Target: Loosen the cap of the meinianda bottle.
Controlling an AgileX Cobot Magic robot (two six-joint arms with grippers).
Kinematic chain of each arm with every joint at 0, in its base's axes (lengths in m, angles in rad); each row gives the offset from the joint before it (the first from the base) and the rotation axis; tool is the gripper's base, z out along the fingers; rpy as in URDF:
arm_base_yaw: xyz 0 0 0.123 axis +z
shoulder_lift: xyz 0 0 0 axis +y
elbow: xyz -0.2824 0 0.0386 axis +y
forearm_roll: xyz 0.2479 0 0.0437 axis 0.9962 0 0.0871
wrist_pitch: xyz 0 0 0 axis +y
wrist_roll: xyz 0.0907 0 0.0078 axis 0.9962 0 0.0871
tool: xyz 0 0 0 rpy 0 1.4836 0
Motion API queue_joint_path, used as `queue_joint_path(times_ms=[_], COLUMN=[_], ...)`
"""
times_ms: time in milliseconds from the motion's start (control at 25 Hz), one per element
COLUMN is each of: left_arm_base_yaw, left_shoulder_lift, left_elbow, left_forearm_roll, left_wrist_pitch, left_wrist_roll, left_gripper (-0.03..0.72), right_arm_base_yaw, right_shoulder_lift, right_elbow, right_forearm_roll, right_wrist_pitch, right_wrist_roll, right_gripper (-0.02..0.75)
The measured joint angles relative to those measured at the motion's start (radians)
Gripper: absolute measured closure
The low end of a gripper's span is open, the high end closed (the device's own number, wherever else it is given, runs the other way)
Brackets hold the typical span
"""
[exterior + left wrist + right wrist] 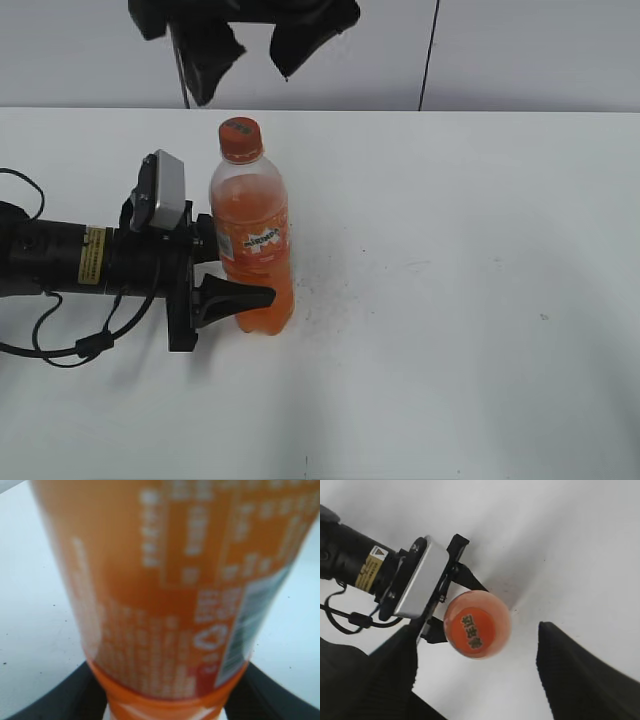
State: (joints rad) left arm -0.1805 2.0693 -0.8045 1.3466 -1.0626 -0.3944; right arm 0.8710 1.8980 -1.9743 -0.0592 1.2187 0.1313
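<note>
The meinianda bottle (255, 240) stands upright on the white table, full of orange drink. Its orange cap (240, 138) sits on the neck. My left gripper (236, 272) comes in from the left, lying level, and is shut on the bottle's lower body. In the left wrist view the blurred label (170, 580) fills the frame, with a black finger at each side of the gripper (165, 706). My right gripper (250, 60) hangs open and empty above the bottle. The right wrist view looks down on the cap (474, 625), between and ahead of the open fingers (480, 680).
The white table (450, 300) ends at a back edge against a grey wall. The left arm (70, 255) and its black cable (60, 350) lie at the left. The left wrist camera box (417, 580) sits close beside the bottle.
</note>
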Motion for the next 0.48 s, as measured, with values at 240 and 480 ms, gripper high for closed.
queue_joint_path(times_ms=[240, 480], left_arm_base_yaw=[0.000, 0.000], left_shoulder_lift=[0.000, 0.000], left_elbow=[0.000, 0.000], left_forearm_roll=[0.000, 0.000], left_wrist_pitch=[0.001, 0.001], left_wrist_roll=[-0.001, -0.001], left_gripper=[0.285, 0.285], right_arm_base_yaw=[0.000, 0.000], right_shoulder_lift=[0.012, 0.048], right_elbow=[-0.002, 0.010], right_forearm_roll=[0.026, 0.023], right_wrist_pitch=[0.001, 0.001], right_wrist_roll=[0.094, 0.100], right_gripper=[0.202, 0.203])
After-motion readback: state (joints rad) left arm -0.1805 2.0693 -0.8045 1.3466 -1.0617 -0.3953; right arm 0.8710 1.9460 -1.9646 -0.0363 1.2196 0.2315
